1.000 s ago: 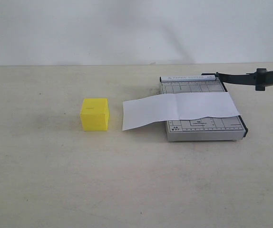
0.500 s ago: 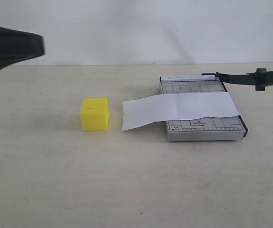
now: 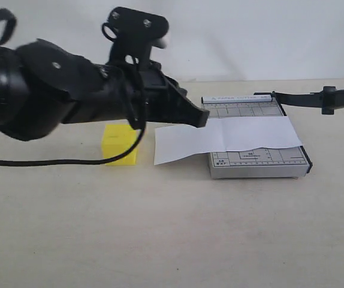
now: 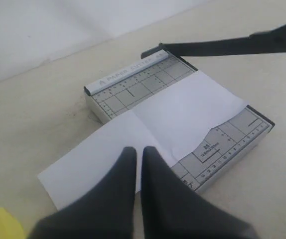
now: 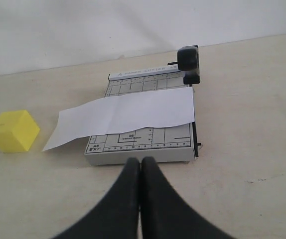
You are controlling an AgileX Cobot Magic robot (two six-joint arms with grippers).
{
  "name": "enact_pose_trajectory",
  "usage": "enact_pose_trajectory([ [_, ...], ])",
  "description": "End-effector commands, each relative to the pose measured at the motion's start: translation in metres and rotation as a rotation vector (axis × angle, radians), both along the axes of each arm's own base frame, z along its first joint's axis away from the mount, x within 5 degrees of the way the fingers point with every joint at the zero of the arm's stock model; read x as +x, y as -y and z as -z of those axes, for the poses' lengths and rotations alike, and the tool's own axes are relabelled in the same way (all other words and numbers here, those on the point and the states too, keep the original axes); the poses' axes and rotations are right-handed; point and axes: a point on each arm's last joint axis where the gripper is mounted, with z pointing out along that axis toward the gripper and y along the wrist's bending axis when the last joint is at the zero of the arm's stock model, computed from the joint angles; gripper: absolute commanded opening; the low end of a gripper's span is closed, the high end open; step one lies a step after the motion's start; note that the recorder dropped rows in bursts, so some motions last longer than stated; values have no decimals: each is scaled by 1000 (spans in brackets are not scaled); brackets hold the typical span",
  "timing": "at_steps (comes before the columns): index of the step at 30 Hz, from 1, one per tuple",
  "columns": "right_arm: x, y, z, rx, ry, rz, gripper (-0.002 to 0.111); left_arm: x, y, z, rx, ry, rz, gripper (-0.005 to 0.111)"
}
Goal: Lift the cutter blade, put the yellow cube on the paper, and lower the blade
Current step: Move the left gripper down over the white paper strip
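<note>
The yellow cube (image 3: 119, 147) sits on the table left of the paper (image 3: 232, 134), its top hidden behind my left arm. The white strip lies across the grey gridded cutter base (image 3: 262, 163) and overhangs its left side. The cutter blade (image 3: 316, 99) stands raised, pointing right off the base's back corner. My left gripper (image 3: 201, 118) is shut and empty, hovering above the paper's left part (image 4: 148, 134). In the right wrist view the right gripper (image 5: 140, 162) is shut with nothing in it, short of the base's front edge (image 5: 138, 155); the cube (image 5: 14, 131) is off to one side.
The black left arm (image 3: 64, 96) and its cable (image 3: 52, 161) span the left half of the exterior view above the table. A pale wall (image 3: 250, 36) runs behind the table's back edge. The right arm does not show in the exterior view.
My left arm has swung in from the left, passing over the cube until its shut fingers hang above the paper's left end. Cube, paper and raised blade have not moved.
</note>
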Motion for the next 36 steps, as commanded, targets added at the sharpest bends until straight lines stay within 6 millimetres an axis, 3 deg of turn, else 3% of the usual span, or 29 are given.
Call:
enact_pose_trajectory([
  [1,0,0,1,-5,9,-2,0,25,29,27,27,-20,13,5],
  [8,1,2,2,-80,30,-4,0,52,59,56,25,-79,73,5],
  [16,0,3,30,-35,-26,23,0,56,62,63,29,-86,74,5],
  [27,4,4,20,18,92,50,0,58,62,64,38,-77,74,5],
  [36,4,4,20,16,93,49,0,73,68,97,115,-57,65,5],
])
